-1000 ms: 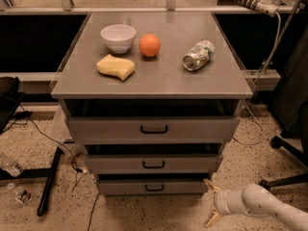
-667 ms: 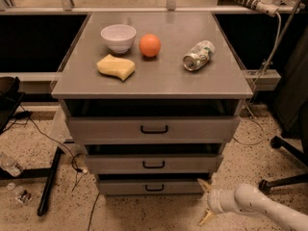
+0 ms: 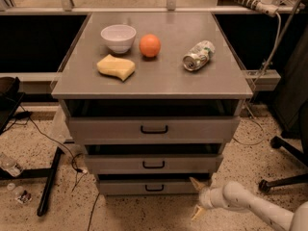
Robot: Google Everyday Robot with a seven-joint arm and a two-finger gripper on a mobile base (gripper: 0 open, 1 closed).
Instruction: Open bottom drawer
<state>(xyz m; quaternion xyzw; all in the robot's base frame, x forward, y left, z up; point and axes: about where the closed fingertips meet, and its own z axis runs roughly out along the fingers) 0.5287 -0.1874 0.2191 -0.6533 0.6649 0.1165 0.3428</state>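
Note:
The bottom drawer [image 3: 120, 187] is the narrowest grey front of three, low near the floor, with a small black loop handle [image 3: 154, 188]. It sits shut under the mid-sized drawer [image 3: 115, 164]. My gripper [image 3: 197, 198] is at the lower right, just right of the bottom drawer's right end and well right of the handle. Its two cream fingers [image 3: 196, 184] are spread apart and hold nothing. The white arm [image 3: 250, 205] runs off to the lower right.
The top drawer [image 3: 110, 128] is the widest. The grey cabinet top [image 3: 154, 76] holds a white bowl [image 3: 118, 36], an orange [image 3: 150, 45], a yellow sponge [image 3: 116, 67] and a crushed can [image 3: 198, 56]. A chair base [image 3: 284, 177] stands right; a black stand leg [image 3: 48, 182] and cables lie left.
My gripper has moved left and down, toward the right end of the bottom drawer. The drawers have not moved.

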